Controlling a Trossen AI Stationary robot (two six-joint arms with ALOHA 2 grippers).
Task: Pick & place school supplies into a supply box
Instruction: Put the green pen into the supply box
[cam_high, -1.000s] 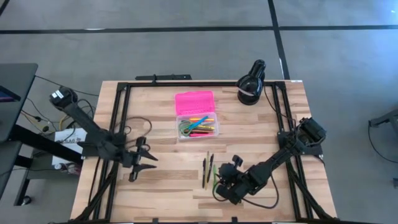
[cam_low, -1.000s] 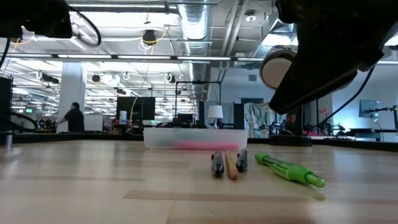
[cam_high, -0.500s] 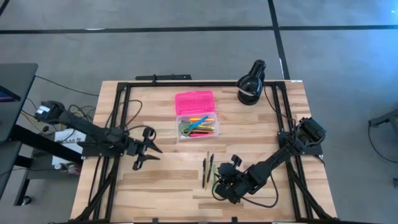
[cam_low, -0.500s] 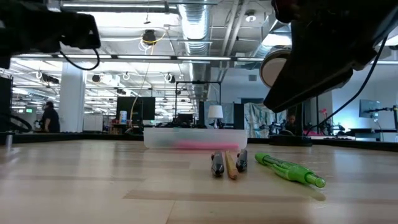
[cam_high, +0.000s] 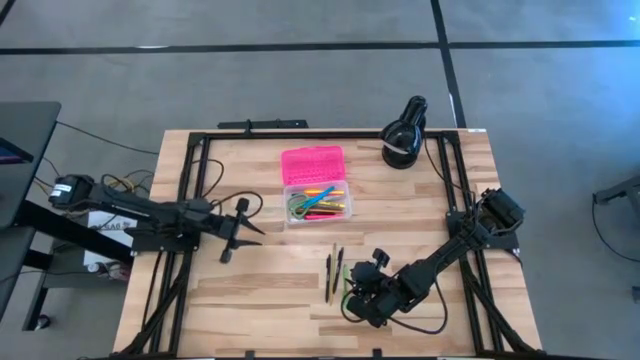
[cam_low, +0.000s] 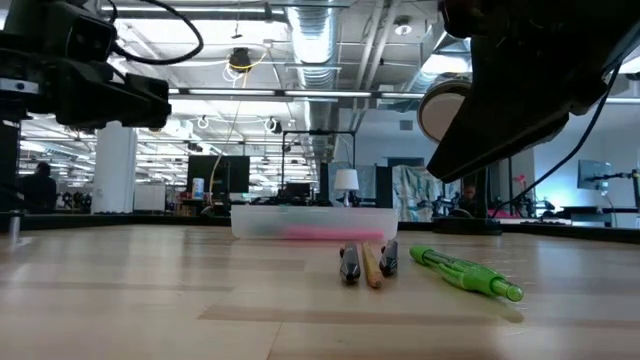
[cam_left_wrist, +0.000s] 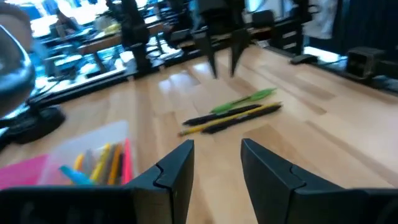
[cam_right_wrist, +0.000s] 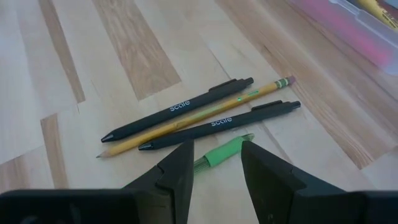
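The right gripper's fingers (cam_right_wrist: 180, 171) hide most of the green pen (cam_right_wrist: 222, 151).

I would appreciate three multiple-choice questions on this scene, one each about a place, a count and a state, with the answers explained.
1. Where does the green pen lie relative to the right gripper?
A. inside the supply box
B. between its fingers on the table
C. under the black lamp

2. How many black pens lie on the table beside the pencil?
A. two
B. four
C. none

3. What is the state of the supply box?
A. shut
B. open, with supplies inside
C. open and bare

Answers:
1 B: the right wrist view shows the green pen in the gap between the fingers.
2 A: one black pen lies on each side of the pencil, the other nearer the gripper.
3 B: the high view shows the pink lid folded back and coloured items in the clear base.
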